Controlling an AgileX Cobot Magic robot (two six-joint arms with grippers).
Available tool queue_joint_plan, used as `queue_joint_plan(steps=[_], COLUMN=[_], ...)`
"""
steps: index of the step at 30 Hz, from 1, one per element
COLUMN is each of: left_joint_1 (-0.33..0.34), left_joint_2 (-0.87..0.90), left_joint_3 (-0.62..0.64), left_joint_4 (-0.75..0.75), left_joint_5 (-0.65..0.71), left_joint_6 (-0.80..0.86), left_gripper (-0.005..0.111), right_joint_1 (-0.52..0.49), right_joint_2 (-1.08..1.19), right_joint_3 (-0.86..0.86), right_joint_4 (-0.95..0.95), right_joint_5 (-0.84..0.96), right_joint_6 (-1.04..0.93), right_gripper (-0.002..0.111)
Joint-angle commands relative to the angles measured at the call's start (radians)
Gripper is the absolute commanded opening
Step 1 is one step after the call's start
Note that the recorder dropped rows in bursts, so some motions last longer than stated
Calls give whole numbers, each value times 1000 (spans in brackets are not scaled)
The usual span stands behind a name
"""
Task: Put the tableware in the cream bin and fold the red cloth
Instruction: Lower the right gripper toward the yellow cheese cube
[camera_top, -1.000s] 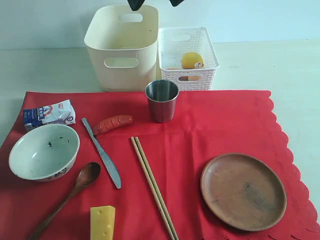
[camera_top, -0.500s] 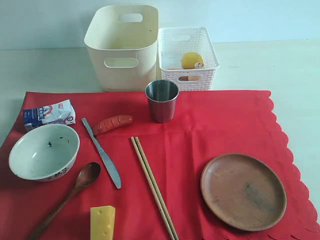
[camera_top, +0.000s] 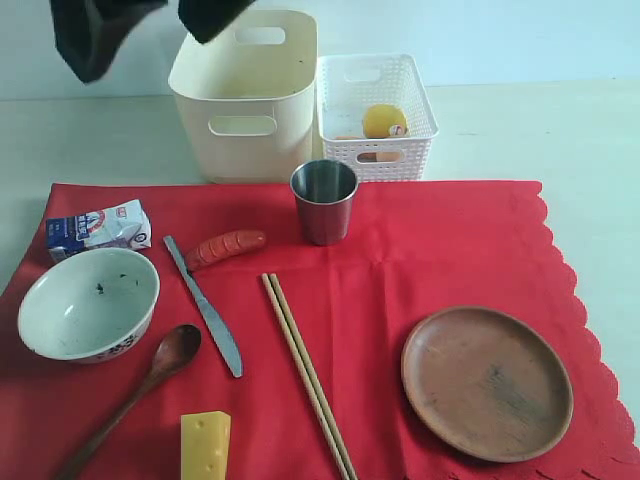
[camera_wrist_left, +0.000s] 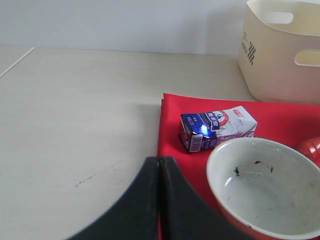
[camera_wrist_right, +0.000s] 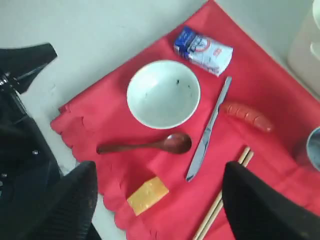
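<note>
On the red cloth (camera_top: 420, 250) lie the white bowl (camera_top: 88, 303), dark spoon (camera_top: 150, 385), knife (camera_top: 205, 308), chopsticks (camera_top: 305, 370), steel cup (camera_top: 324, 200) and brown plate (camera_top: 487, 382). The cream bin (camera_top: 245, 125) stands behind the cloth. My right gripper (camera_wrist_right: 159, 167) hangs open high over the bowl (camera_wrist_right: 163, 94), spoon (camera_wrist_right: 150, 145) and knife (camera_wrist_right: 207, 135); it appears as two dark fingers (camera_top: 95, 35) at the top left of the exterior view. My left gripper (camera_wrist_left: 160, 161) is shut on nothing, well above the table at the cloth's left edge near the bowl (camera_wrist_left: 265, 185).
A milk carton (camera_top: 97, 228), a sausage (camera_top: 225, 247) and a cheese wedge (camera_top: 205, 445) also lie on the cloth. A white lattice basket (camera_top: 378, 155) with a lemon (camera_top: 384, 121) stands right of the bin. Bare table surrounds the cloth.
The dark fingers at the top of the exterior view shifted from above the bin to the top left and now look larger. Nothing on the cloth moved.
</note>
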Motion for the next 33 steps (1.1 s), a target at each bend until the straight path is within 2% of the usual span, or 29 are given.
queue_joint_plan(steps=[1, 12, 17, 22, 33], left_joint_1=[-5, -5, -5, -5, -5], left_joint_2=[-6, -6, -6, -6, -6], left_joint_3=[3, 3, 3, 3, 3], left_joint_4=[-2, -2, -2, -2, -2], left_joint_5=[-14, -14, -14, -14, -14], left_joint_6=[1, 1, 1, 1, 1], left_gripper=[0, 0, 0, 0, 0], right_joint_1=[2, 2, 37, 82, 84], right_joint_2=[-5, -5, -5, 8, 68], right_joint_3=[155, 440, 530, 561, 561], right_joint_4=[-4, 170, 177, 186, 217], right_joint_5=[-2, -132, -208, -260, -386], right_joint_6=[47, 56, 64, 68, 68], right_gripper=[68, 68, 68, 68, 68])
